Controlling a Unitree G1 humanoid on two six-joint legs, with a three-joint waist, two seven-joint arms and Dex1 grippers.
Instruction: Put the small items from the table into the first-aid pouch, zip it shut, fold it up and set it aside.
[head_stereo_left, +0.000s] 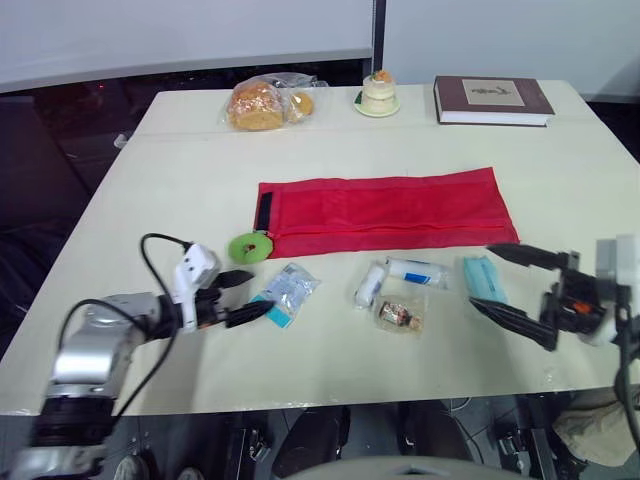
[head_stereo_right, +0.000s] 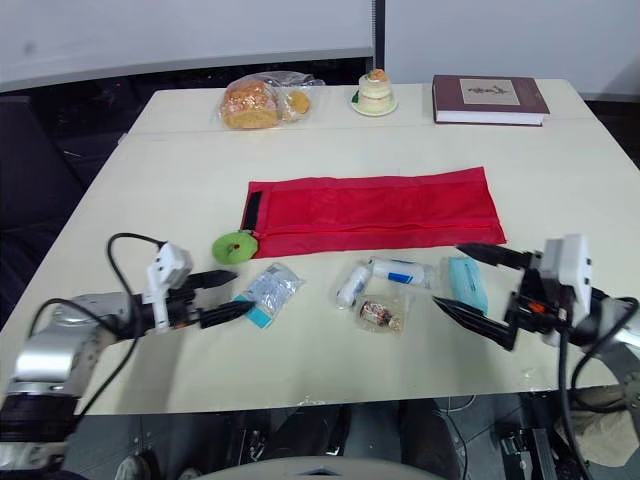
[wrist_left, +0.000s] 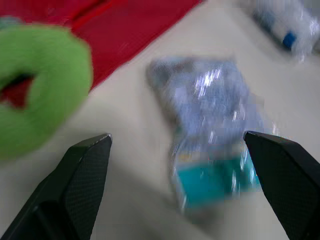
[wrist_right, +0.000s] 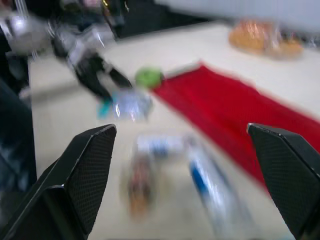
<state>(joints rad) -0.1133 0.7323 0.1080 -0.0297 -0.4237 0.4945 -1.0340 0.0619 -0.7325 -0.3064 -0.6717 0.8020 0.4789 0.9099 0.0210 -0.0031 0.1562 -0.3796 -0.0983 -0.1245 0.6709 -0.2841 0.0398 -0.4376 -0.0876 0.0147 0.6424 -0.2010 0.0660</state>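
Holding both sets of jaws wide apart, nothing clamped. My left gripper sits low over the table at its near left. Its tips are at the teal end of a clear packet; I cannot tell whether they touch it. In the left wrist view that packet lies between my two fingers, crinkly and shiny, with a teal block at one end.

My right gripper is at the near right, up in the air near a flat teal packet. It is well clear of the packet.

The pouch lies unfolded and flat in the middle of the table: a long red cloth rectangle with its long side running left to right. It has a black strip across its left end and a seam line along its near edge. Nothing rests on it.

A green ring touches its near left corner. The other small items lie in a loose row just in front of the near edge. Between the two packets are a white roll, a tube with a blue label and a small bag with something brown inside.

Along the far edge are a bread bag, a small cake on a plate and a dark red book.
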